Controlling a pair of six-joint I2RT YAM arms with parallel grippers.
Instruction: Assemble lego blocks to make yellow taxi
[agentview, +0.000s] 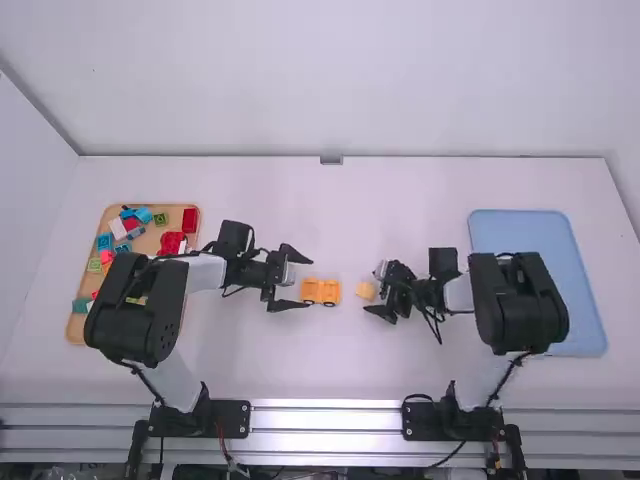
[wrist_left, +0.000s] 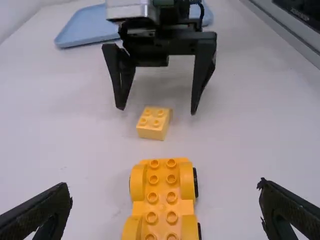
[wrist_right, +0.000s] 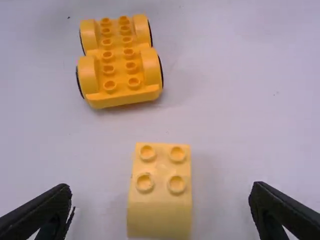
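Yellow wheeled plastic base (agentview: 321, 288) is set between the black left gripper (agentview: 303, 281), fingers wide, and a yellow four-stud plastic block (agentview: 366, 291). The block is framed, apparently untouched, by the black right gripper's (agentview: 373, 291) wide-parted fingers.

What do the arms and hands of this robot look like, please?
The left arm and right arm have white sections, bulky black joints and thin black cables. The left hand and right hand are black, each with two tapering fingers.

Plain pale walls (agentview: 350, 80) behind a white table (agentview: 300, 370), evenly lit.
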